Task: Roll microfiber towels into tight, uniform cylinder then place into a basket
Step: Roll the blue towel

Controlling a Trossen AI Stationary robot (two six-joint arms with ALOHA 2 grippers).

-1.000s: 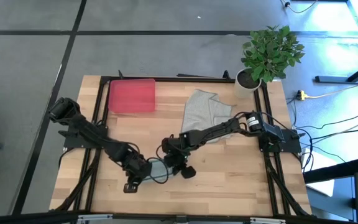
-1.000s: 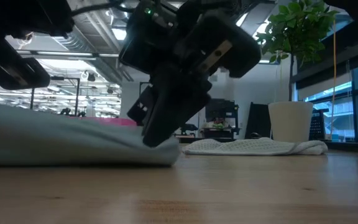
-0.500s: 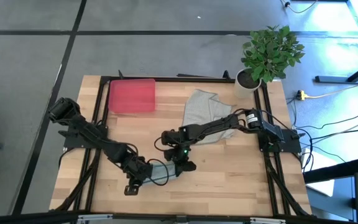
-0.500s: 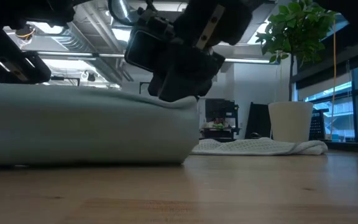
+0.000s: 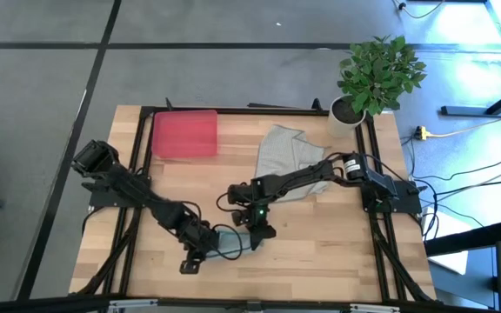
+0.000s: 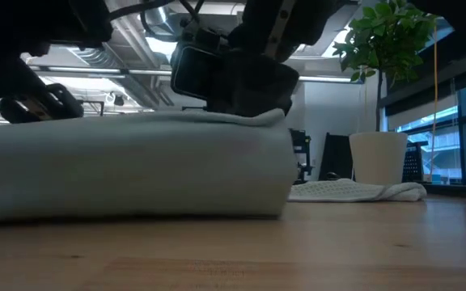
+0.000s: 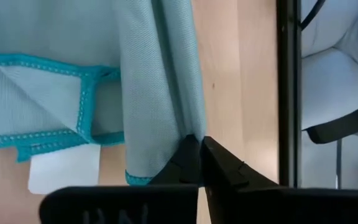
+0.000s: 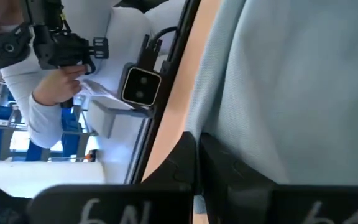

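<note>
On the left of the wooden table (image 5: pixel 320 252), the left gripper (image 5: pixel 200 254) sits low near the front edge, fingers pinched shut on one end of the pale teal towel (image 5: pixel 226 241). Just to its right, the right gripper (image 5: pixel 255 233) is closed on the towel's other end. Over the last second the right gripper has risen a little and turned, and at table height the cloth has thickened from a thin flat layer into a plump fold (image 6: pixel 128 166) filling most of that view. I judge the fold or roll is building, but it looks loose and flattened, not yet a tight cylinder. Its long axis runs across the table, left to right, between the two grippers. Farther back, the red basket (image 5: pixel 184 135) sits at the rear left, well apart. To its right the grey towel (image 5: pixel 287 155) lies crumpled and unrolled, near the potted plant (image 5: pixel 374 76).
</note>
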